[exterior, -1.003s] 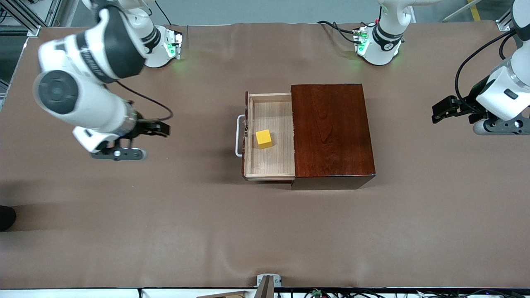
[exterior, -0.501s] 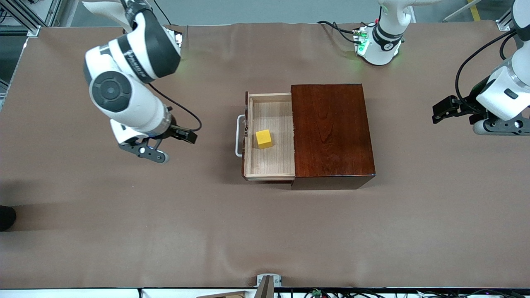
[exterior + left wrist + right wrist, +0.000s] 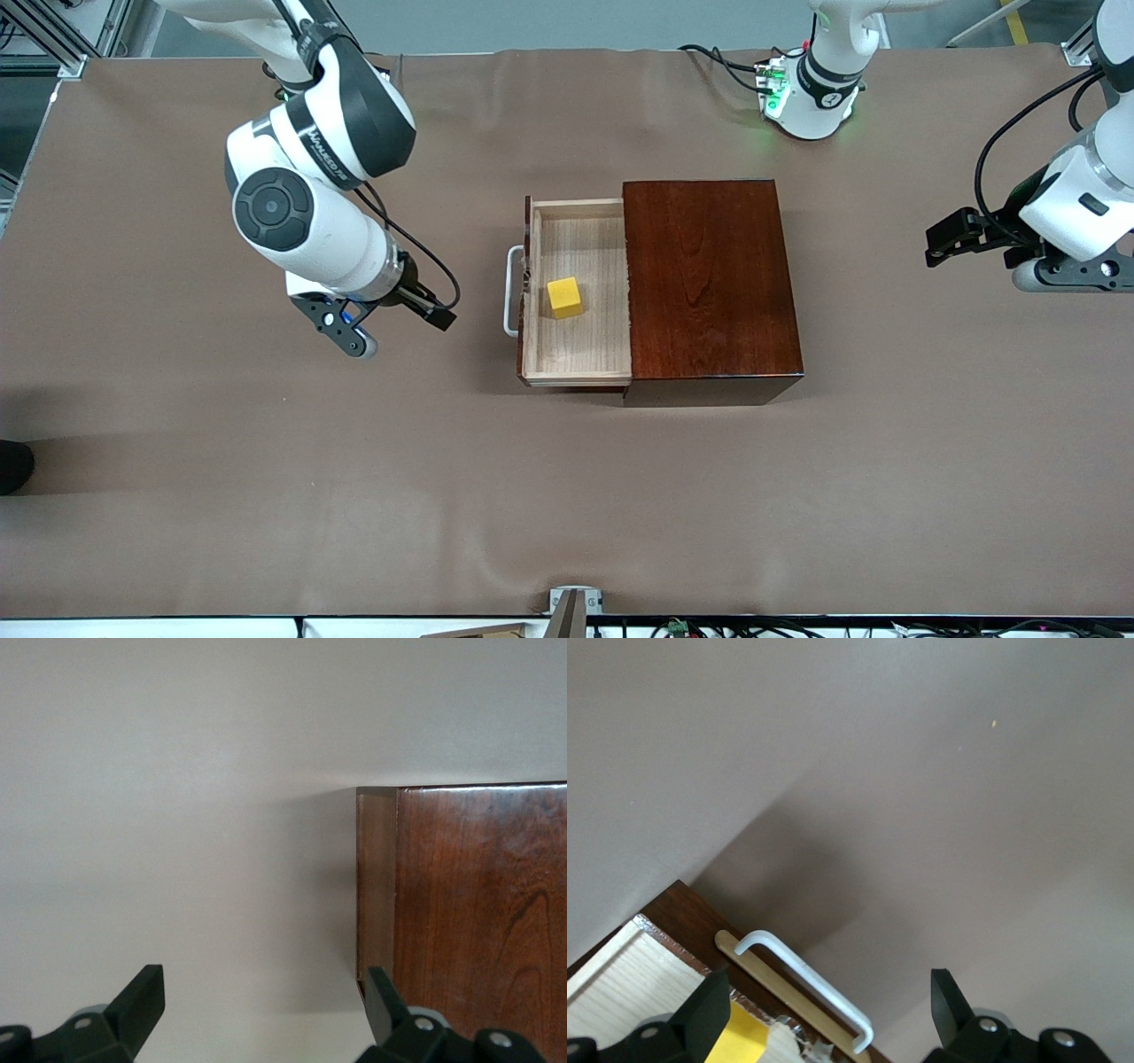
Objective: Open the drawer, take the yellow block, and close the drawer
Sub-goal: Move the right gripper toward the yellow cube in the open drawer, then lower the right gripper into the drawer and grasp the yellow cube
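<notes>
beside drawer, right fingers wide, empty

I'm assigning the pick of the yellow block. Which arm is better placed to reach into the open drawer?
Probably the right. The right gripper, open, hangs over the table at the handle end of the drawer, where the yellow block lies uncovered. The left gripper, open, waits at the box's closed end.

White arms; black joints, cables.
</notes>
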Action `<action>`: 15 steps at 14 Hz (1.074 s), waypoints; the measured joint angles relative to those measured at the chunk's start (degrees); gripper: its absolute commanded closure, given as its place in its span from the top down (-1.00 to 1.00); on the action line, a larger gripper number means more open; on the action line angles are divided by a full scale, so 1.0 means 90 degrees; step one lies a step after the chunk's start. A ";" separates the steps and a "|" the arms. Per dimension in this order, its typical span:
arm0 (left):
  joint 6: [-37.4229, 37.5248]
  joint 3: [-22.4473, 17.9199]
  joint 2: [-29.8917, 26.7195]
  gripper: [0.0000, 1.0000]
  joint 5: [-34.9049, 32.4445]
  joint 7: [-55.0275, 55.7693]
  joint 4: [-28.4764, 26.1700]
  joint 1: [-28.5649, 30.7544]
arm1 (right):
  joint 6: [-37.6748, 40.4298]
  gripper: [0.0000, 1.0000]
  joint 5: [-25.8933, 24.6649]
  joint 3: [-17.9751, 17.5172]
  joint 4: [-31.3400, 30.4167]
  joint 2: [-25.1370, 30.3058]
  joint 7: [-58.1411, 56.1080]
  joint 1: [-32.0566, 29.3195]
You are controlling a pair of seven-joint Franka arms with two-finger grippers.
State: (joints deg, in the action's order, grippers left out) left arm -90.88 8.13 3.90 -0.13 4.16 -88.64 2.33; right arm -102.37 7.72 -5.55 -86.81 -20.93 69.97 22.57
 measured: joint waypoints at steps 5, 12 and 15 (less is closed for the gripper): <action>-0.0001 -0.0005 0.0002 1.00 0.0000 0.0000 -0.0003 0.0001 | -0.0860 1.00 0.0001 -0.0003 0.0000 -0.0447 0.1968 0.0678; -0.0026 -0.0006 0.0029 1.00 0.0000 0.0000 -0.0007 0.0001 | -0.1394 1.00 0.0004 -0.0003 0.0131 -0.0915 0.4340 0.1074; -0.0031 -0.0006 0.0037 1.00 0.0000 0.0000 -0.0010 0.0001 | -0.1617 1.00 0.0008 -0.0007 0.0186 -0.1121 0.4995 0.1348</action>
State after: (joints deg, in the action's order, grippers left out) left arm -91.16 8.08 4.23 -0.13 4.16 -88.73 2.34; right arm -116.92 7.79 -5.61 -85.14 -31.03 114.93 34.70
